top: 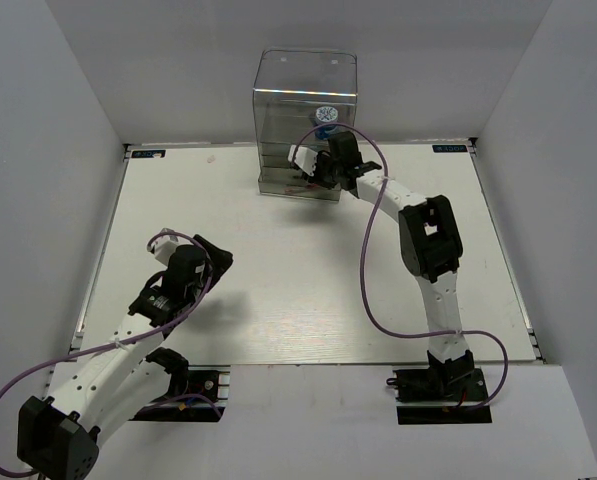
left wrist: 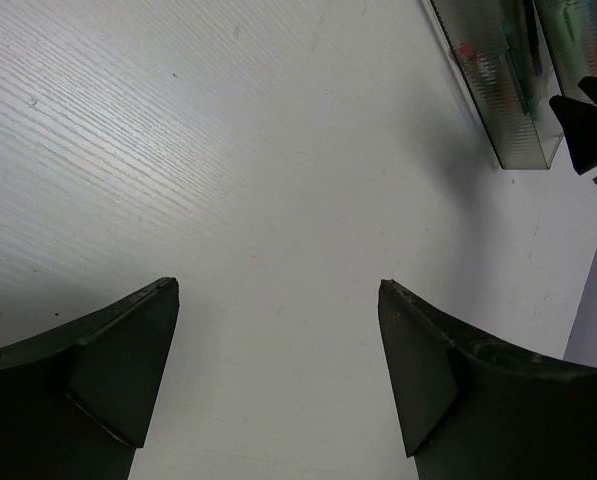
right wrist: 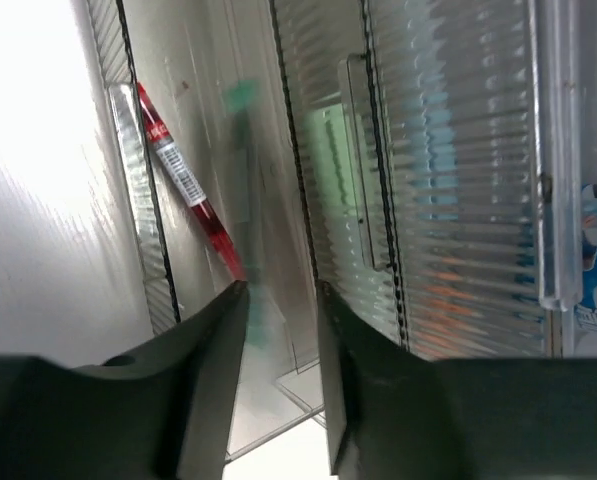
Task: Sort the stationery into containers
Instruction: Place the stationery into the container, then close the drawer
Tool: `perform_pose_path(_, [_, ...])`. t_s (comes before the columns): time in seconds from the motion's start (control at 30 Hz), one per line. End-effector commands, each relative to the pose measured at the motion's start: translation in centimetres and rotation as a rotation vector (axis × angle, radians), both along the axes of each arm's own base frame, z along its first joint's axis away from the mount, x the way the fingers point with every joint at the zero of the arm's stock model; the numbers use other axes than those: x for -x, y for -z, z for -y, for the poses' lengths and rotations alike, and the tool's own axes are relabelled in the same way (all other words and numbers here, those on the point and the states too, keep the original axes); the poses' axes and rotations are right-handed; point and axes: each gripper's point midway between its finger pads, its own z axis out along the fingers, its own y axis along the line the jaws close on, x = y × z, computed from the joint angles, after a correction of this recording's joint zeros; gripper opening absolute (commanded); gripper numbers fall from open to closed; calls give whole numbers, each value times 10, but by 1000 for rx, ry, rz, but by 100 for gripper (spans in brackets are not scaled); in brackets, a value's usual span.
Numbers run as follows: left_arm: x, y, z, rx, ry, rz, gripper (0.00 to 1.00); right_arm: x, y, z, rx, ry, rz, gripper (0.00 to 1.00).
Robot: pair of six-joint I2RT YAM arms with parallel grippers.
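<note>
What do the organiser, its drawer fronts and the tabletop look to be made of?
Organiser: clear glossy plastic, it seems; see-through, with shiny edges.
Drawer fronts: ribbed translucent plastic, blurring the colours behind.
Tabletop: white, matte, finely grained in lines; laminate or painted board, cannot tell which.

Bright, even light with soft shadows on the table (top: pixel 278 290). Right wrist view: glare at left, green pen (right wrist: pixel 244 180) smeared, perhaps motion.

Red pen (right wrist: pixel 183 180) w/ white label, left of jaws; green pen (right wrist: pixel 241 150) above gap; ribbed clear organiser (right wrist: pixel 448 180), blue-white tub (right wrist: pixel 596 290) right.
</note>
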Motion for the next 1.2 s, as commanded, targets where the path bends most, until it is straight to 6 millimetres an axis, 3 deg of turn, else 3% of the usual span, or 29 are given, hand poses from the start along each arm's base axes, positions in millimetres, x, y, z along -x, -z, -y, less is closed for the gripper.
perform_pose_path(0.0, [0, -1, 2, 9, 6, 8, 90, -4, -28, -1, -27, -15, 36, 41])
perform_pose_path(0.03, [0, -1, 2, 9, 6, 8, 90, -3, -41, -1, -50, -19, 43, 41])
perform_pose_path(0.1, [-2, 0, 3, 9, 6, 8, 90, 5, -35, -1, -63, -29, 15, 39])
perform_pose_path(0.17, [-2, 2, 5, 10, 14, -3, 90, 13, -44, -3, -103, -44, -5, 35])
perform_pose_path(0.27, [-5, 2, 6, 8, 13, -6, 90, 30, -51, -7, -151, -108, -44, 20])
perform_pose_path(0.3, [-5, 2, 6, 8, 13, -6, 90, 39, -50, -12, -175, -159, -71, 6])
perform_pose_path(0.33, [-4, 2, 8, 13, 21, -8, 90, 47, -54, -15, -201, -211, -87, 0])
perform_pose_path(0.43, [-6, 0, 9, 13, 21, -8, 90, 73, -46, -22, -210, -385, -148, 0])
perform_pose_path(0.47, [-6, 0, 9, 13, 21, -8, 90, 91, -30, -17, -187, -402, -241, 0])
perform_pose_path(0.5, [-6, 0, 9, 13, 21, -8, 90, 90, -31, -19, -167, -458, -212, 0])
perform_pose_path(0.53, [-6, 0, 9, 13, 21, -8, 90, 95, -14, -19, -147, -465, -273, 0])
perform_pose_path(0.57, [-6, 0, 9, 13, 21, -8, 90, 99, -13, -21, -137, -478, -297, 0])
perform_pose_path(0.77, [-4, 2, 8, 17, 15, -17, 90, 78, 25, -11, -65, -376, -326, 0])
perform_pose_path(0.87, [-4, 2, 8, 17, 15, -17, 90, 52, 38, -2, -15, -255, -276, 0])
perform_pose_path(0.97, [-8, 0, 10, 18, 15, -15, 90, 27, 41, 3, -6, -157, -211, 0])
perform_pose_path(1.03, [-8, 3, 10, 13, 15, -24, 90, 9, 30, 1, -45, -88, -152, 0])
perform_pose_path(1.17, [-10, 0, 13, 22, 23, -18, 90, -17, 18, 14, -55, 54, -71, 0])
